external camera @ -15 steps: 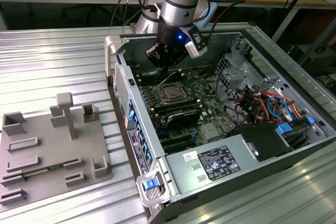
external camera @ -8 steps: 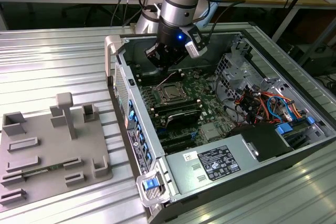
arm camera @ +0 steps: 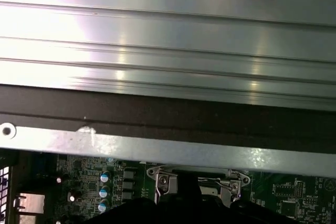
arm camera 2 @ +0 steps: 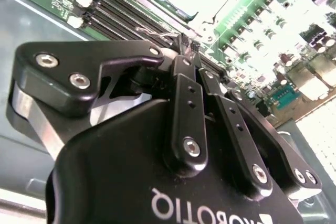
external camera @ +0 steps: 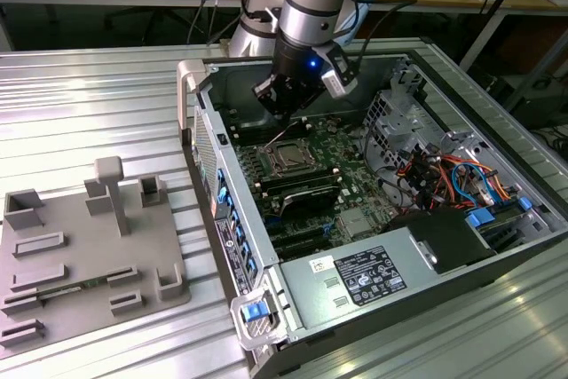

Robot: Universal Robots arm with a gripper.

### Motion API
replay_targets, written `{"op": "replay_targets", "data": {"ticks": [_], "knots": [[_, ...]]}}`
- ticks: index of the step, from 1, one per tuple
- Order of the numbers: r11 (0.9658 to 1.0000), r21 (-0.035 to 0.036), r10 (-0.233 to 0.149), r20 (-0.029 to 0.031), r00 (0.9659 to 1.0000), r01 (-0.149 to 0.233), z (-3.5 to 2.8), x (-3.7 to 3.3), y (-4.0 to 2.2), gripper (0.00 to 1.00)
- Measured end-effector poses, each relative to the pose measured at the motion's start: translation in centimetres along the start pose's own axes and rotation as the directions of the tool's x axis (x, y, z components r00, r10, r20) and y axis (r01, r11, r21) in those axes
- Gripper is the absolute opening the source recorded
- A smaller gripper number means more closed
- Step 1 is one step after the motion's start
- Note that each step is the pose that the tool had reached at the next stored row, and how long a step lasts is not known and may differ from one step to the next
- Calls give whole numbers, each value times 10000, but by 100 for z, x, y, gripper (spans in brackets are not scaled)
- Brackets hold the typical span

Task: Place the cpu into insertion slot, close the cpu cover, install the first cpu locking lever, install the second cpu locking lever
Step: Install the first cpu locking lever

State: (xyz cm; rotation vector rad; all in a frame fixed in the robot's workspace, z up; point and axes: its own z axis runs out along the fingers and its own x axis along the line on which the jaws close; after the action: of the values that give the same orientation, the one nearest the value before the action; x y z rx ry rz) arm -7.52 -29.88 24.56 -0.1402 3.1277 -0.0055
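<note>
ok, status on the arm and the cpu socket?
Black gripper shut, low over green motherboard. Square silver-framed insertion slot just beside it, thin lever raised. Nothing blocking.

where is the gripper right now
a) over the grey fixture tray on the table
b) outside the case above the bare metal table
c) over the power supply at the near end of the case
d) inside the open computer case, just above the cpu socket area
d: in the exterior view the gripper hangs inside the open computer case, just above the insertion slot on the green motherboard.
</note>
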Motion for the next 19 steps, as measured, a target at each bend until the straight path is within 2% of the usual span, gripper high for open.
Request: {"op": "replay_targets", "data": {"ticks": [3, 6, 8, 19], "knots": [[10000, 0, -89, -1, 10000, 89, 9, -19, 0, 11], [10000, 2, -49, -1, 10000, 49, 32, -66, 5, 11], [10000, 1, 7, 0, 10000, -7, 56, -95, 32, 11], [10000, 1, 11, 0, 10000, -11, 57, -88, 42, 11]]}}
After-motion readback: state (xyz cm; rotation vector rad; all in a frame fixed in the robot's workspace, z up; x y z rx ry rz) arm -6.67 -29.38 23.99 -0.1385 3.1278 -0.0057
